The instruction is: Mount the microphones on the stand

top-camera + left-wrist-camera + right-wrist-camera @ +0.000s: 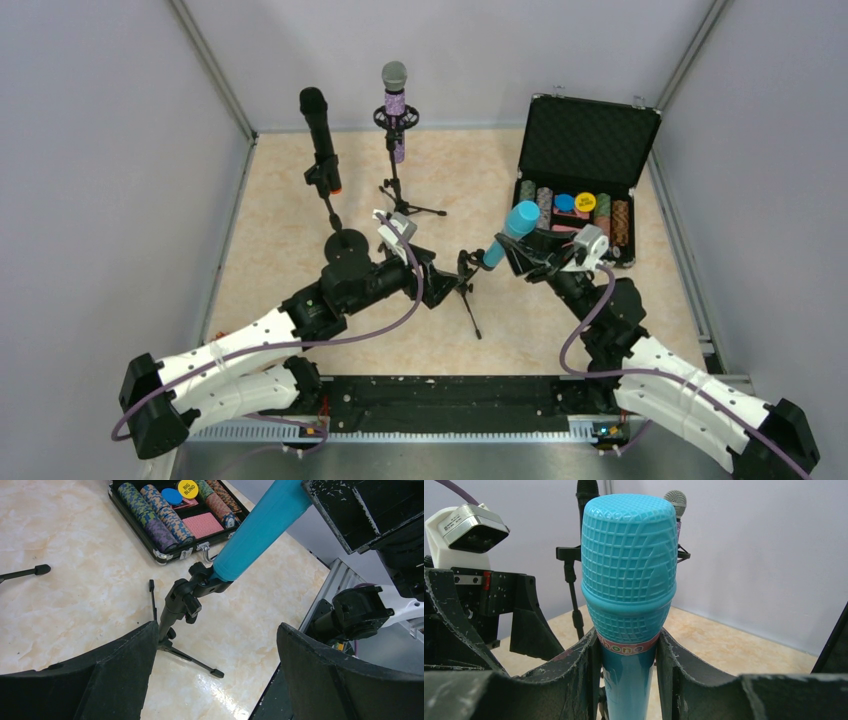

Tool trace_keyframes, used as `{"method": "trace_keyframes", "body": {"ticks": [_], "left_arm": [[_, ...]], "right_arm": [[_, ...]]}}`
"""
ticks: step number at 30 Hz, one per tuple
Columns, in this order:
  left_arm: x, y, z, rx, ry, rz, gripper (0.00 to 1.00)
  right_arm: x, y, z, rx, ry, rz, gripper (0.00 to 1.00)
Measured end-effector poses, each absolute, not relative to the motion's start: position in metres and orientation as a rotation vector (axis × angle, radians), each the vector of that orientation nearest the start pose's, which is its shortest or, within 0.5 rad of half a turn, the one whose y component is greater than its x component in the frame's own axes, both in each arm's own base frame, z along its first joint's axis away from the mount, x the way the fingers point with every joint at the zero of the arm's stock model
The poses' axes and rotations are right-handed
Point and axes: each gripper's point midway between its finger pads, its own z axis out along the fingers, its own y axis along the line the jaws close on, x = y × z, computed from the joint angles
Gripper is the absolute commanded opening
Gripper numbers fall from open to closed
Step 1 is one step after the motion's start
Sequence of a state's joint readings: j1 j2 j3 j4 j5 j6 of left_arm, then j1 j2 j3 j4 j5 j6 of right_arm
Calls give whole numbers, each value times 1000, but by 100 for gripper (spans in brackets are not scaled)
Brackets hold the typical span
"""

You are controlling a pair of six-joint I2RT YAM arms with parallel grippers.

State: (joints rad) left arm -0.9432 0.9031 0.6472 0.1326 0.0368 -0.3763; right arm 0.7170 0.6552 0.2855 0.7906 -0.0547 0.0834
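**Right gripper [629, 680]: seating cyan mic [629, 565] in the last clip**

1. Grip state. Its jaws are pressed onto the cyan mic, pinching the handle just below the head, one pad on each side. Left gripper [217, 645] is spread wide and holds nothing. Its fingers [125, 680] flank the tripod stand [167, 620] w/o touching it.

2. Pos. of parts (top view). The cyan mic sits mid-table, its tail end meeting the clip [200, 582] atop the tripod stand. How deep the tail has entered cannot be told. The black mic [318, 125] at approx. 11 o'clock and the purple mic [395, 100] at 12 o'clock each stand upright in their own holders. The chip case [590, 130] lies open at approx. 1 o'clock.

3. Orientation. The mic's long axis runs 7 to 1 o'clock in the top view. The head is raised toward 1 o'clock, the tail down toward 7 into the clip. It is tilted, not upright.

4. Step in hand (judged). Two of three mics look mounted, so this is the insertion of the third.

5. Next move (judged). Push along the mic's own axis toward 7 o'clock until the clip grips. The light tripod may slide or tip, so the left jaws likely need to close on the column first. Release only once the mic is seated.
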Motion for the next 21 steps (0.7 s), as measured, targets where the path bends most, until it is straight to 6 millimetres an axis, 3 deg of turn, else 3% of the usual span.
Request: {"method": "trace_keyframes", "body": {"ticks": [21], "left_arm": [[193,-294,247,504,1727,-982,92]], "right_arm": [[228,217,304,-426,1080,730,0]]}}
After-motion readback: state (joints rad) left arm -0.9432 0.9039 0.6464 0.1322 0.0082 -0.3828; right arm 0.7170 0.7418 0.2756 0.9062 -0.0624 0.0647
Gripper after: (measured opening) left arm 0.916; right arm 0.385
